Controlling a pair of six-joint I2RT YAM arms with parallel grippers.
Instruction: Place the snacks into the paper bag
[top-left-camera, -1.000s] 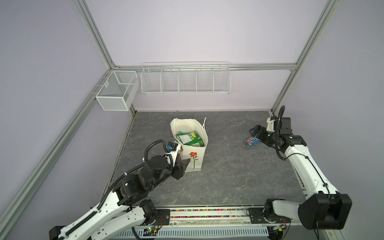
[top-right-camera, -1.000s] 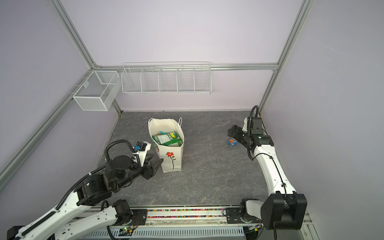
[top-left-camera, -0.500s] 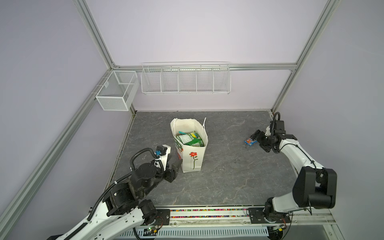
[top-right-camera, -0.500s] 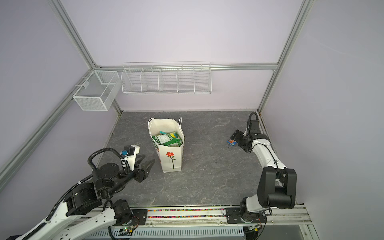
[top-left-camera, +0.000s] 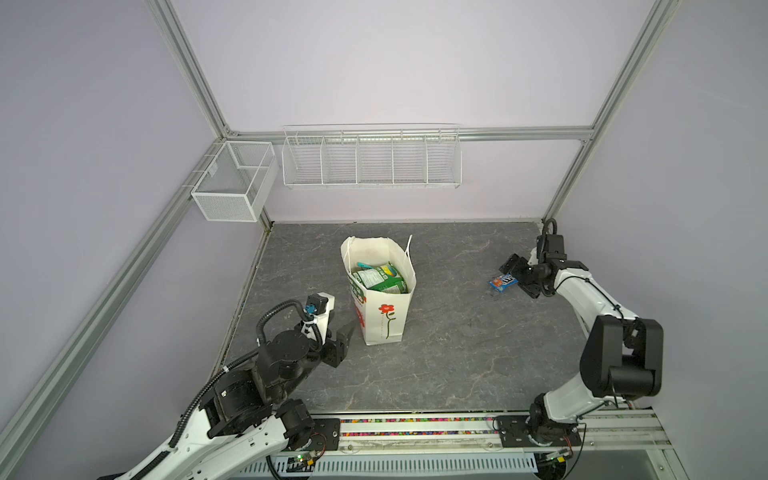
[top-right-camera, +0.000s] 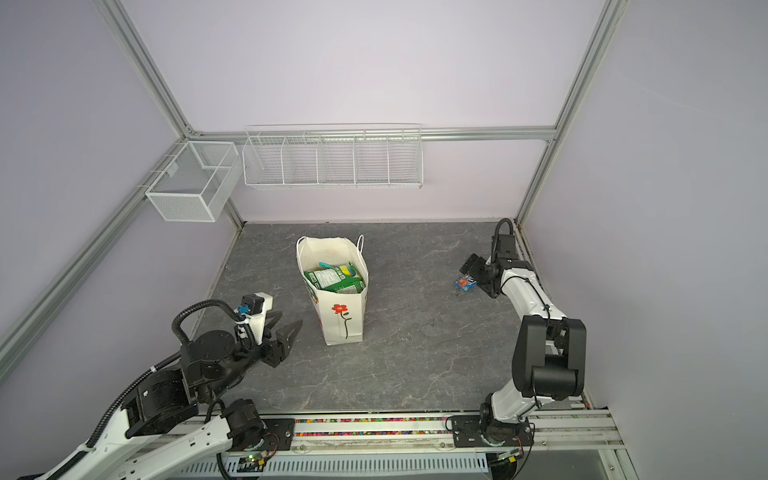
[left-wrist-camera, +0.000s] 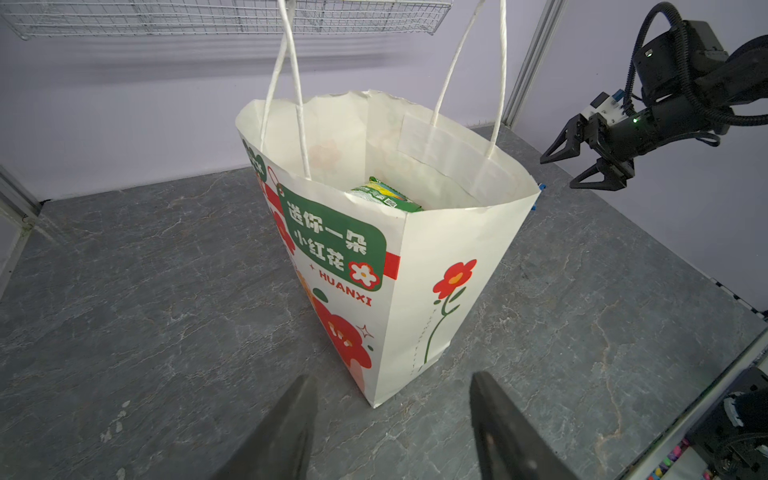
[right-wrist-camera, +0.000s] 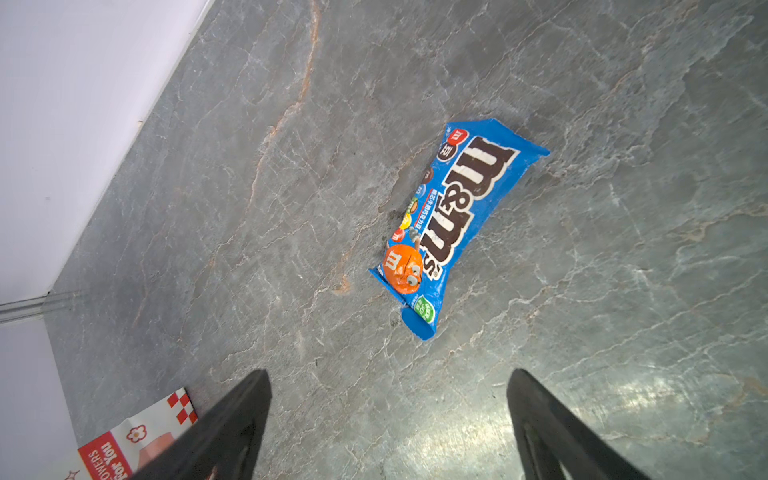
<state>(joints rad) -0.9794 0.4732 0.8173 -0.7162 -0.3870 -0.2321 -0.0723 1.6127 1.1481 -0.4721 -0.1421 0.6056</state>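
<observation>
The paper bag stands upright and open at mid-table, with red flowers and a green label. Green and teal snacks lie inside it. A blue M&M's packet lies flat on the grey floor at the right. My right gripper hangs wide open just beside and above that packet, holding nothing. My left gripper is open and empty, a short way from the bag's near lower-left corner.
A long white wire basket and a mesh basket hang on the back and left walls. The right wall and frame post stand close behind the right arm. The arms' base rail runs along the front edge.
My left gripper has drawn back from the bag's side toward the front left. The right arm has folded lower, keeping its gripper by the blue packet, jaws slightly wider.
</observation>
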